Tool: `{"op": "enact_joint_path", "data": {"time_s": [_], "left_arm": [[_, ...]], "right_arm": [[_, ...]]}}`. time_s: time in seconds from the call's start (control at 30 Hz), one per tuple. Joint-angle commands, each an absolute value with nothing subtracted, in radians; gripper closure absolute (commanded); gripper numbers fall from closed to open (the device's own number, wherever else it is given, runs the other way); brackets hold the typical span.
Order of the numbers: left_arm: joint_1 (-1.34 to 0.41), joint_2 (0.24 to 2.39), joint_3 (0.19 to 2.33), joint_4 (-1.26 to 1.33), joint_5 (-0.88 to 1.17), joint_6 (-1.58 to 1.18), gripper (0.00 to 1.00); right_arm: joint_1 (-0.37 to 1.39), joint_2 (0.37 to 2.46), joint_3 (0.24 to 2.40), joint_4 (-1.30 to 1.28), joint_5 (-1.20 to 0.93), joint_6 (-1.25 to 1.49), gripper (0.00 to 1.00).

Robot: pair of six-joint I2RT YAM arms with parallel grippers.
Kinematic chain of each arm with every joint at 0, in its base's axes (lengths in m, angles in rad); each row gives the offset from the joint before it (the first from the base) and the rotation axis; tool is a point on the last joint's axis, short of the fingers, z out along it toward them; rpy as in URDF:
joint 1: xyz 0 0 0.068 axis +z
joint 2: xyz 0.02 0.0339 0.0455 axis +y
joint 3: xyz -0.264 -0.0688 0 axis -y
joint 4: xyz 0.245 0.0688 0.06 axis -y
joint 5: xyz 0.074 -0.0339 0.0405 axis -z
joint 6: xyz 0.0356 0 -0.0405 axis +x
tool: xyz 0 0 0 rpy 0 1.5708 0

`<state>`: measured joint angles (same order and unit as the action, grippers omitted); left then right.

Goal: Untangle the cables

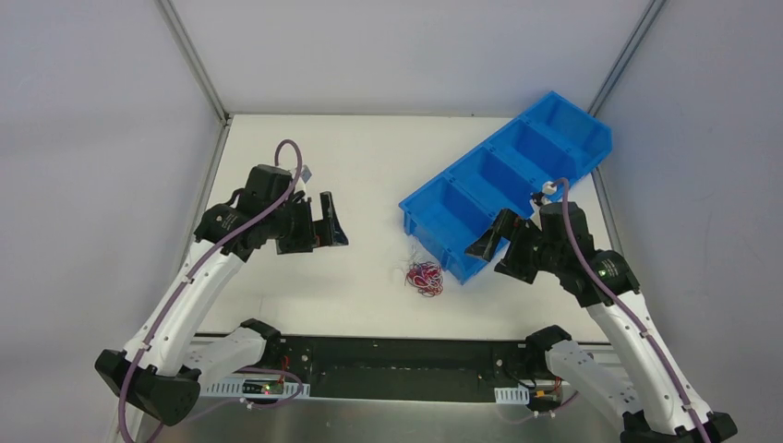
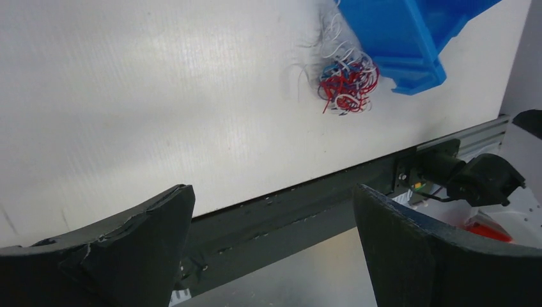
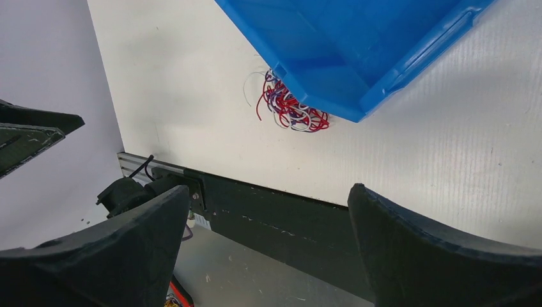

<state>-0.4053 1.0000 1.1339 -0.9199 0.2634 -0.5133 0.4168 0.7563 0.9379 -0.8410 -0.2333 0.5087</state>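
Lying beside one blue bin (image 1: 443, 217): one tangled cables (image 1: 425, 276) bundle

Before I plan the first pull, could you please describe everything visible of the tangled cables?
The cables are a small, loose knot of very thin, flexible wires in red, blue-purple and white, looped over one another. A few strands, mostly white, stray outward from the clump. The bundle lies on the white table, near its front edge, against the near corner of the blue bin; some strands seem to slip under that rim. Nothing grips it.
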Motion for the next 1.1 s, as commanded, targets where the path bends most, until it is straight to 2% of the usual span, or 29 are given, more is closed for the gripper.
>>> {"op": "enact_joint_path", "data": {"time_s": [0.0, 0.13, 0.57, 0.63, 0.97, 1.07], "left_arm": [[-0.407, 1.039, 1.11, -0.751, 0.348, -0.588, 0.0], [-0.422, 1.114, 1.045, -0.576, 0.445, -0.667, 0.0], [-0.581, 1.469, 0.961, -0.14, 0.416, -0.77, 0.0], [-0.602, 1.513, 0.953, -0.097, 0.415, -0.787, 0.05], [-0.78, 1.699, 0.871, 0.199, 0.386, -0.948, 0.11], [-0.793, 1.751, 0.862, 0.261, 0.389, -0.986, 0.21]], "right_arm": [[0.42, 0.786, 0.962, -0.82, -0.27, 0.499, 0.01], [0.42, 0.813, 0.963, -0.827, -0.259, 0.48, 0.01], [0.419, 0.834, 0.943, -0.81, -0.245, 0.436, 0.01], [0.42, 0.837, 0.946, -0.813, -0.248, 0.429, 0.01], [0.42, 0.838, 0.935, -0.813, -0.248, 0.422, 0.01], [0.419, 0.836, 0.937, -0.815, -0.251, 0.423, 0.01]]}}
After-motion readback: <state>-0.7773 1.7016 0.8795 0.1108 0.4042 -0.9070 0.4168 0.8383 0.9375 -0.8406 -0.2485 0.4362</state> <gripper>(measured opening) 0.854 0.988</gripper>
